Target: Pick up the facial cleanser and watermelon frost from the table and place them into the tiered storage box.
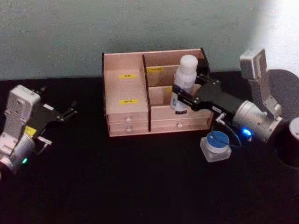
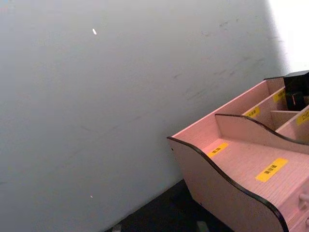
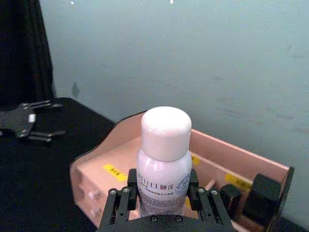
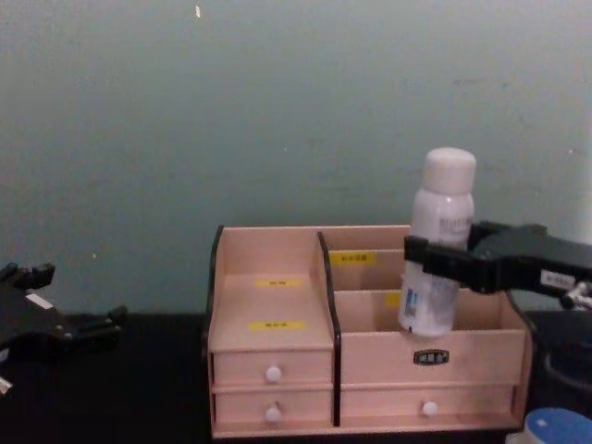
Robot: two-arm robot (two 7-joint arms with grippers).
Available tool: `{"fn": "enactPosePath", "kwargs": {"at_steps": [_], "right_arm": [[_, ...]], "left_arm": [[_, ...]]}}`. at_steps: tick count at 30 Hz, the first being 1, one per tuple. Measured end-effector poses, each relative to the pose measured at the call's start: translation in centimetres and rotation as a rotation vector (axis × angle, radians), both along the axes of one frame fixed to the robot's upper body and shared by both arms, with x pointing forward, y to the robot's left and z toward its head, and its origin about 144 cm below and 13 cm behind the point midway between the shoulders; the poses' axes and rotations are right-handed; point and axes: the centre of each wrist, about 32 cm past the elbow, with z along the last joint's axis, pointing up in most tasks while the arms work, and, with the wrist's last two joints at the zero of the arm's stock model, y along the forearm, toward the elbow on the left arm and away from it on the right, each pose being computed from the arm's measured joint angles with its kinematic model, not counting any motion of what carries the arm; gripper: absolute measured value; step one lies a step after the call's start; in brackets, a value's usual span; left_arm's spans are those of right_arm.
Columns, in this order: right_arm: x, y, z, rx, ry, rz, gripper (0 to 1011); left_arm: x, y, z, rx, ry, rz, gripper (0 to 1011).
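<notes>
Pale wall (image 1: 56,32) is closing off the far edge of the black desk (image 1: 117,186). Near the desk's left edge, the left end effector (image 1: 65,113) is hanging idle, fingers spread and nothing between them.

At the middle of the far edge, the tiered storage box (image 1: 122,100) is standing against the wall. Its stepped compartments are opening upward and its drawers are facing the front edge.

Over the box's right-hand half, the right end effector (image 1: 181,95) is clamping the facial cleanser (image 1: 187,70) around its lower body and holding it upright, cap on top. The base is sitting at about the rim level of the front compartment; whether it is touching the compartment floor cannot be told. The bottle is probably light, rigid plastic with a smooth, slippery wall. Being tall and slim, it is liable to topple on release, so the body is a better grip point than the rounded cap. No dividers are standing close beside it, leaving free sideways room.

Toward the desk's right edge, just in front of the box's right front corner, the watermelon frost (image 1: 216,145) is resting on the desk. Squat and stable, it probably suits a grip across its sides from above. Open desk is lying ahead of it, but the right arm is passing close behind it.
</notes>
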Motion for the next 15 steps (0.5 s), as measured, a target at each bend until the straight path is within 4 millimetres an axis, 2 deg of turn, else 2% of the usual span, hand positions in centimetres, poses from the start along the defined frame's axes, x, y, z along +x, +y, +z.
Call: {"fn": "enactPosePath", "kwargs": {"at_steps": [15], "right_arm": [[3.5, 1.5, 1.3, -0.007, -0.021, -0.056, 596]], "left_arm": [[0.0, 0.0, 0.0, 0.000, 0.000, 0.000, 1001]]}}
